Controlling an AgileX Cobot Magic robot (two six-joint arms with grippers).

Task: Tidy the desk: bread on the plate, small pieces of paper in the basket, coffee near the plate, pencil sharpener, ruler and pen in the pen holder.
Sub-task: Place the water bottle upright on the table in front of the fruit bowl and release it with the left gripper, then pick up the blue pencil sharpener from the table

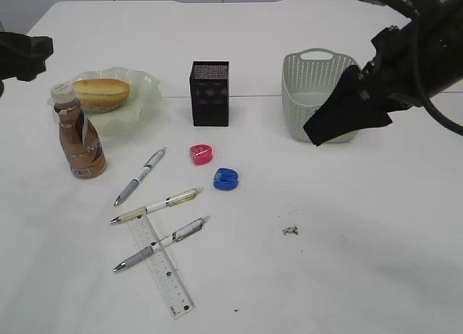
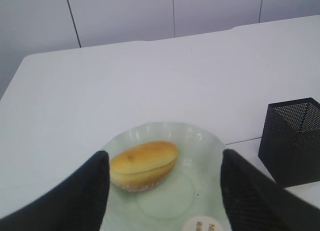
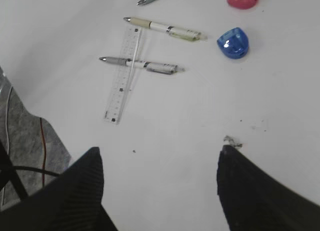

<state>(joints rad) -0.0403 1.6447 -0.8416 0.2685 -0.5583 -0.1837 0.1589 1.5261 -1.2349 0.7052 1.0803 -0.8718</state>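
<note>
Table (image 1: 376, 262): white top, carrying everything; only the exterior view is taking in the whole layout.
Right gripper (image 3: 160, 191): hanging above the table with jaws standing wide apart and holding nothing; the exterior view is showing it in front of the basket, which its own wrist view is leaving out.
Left gripper (image 2: 165, 191): hovering with fingers spread wide and empty; the exterior view is catching only a dark edge of it at far left.
Basket (image 1: 312, 92): pale, perforated, sitting just behind the right gripper; visible from the exterior view only.
Plate (image 2: 200, 146): pale green, lying below and between the left gripper's fingers.
Bread (image 2: 143, 164): resting on the plate, nearer the left finger in the left wrist view.
Coffee bottle (image 1: 78, 135): standing upright just beside the plate; the left wrist view is catching only its cap at the bottom edge.
Pen holder (image 1: 210, 93): black mesh box, sitting off to the right of the left gripper.
Ruler (image 3: 124, 73): clear, lying ahead of the right gripper toward its left finger, under two of the pens.
Pens (image 3: 165, 28): three, lying ahead of the right gripper; the third is cut off at the wrist view's top edge.
Blue sharpener (image 3: 233, 43): sitting ahead of the right finger.
Pink sharpener (image 1: 200, 154): lying beyond the blue one.
Paper scrap (image 3: 232, 140): lying just ahead of the right finger's tip.
</note>
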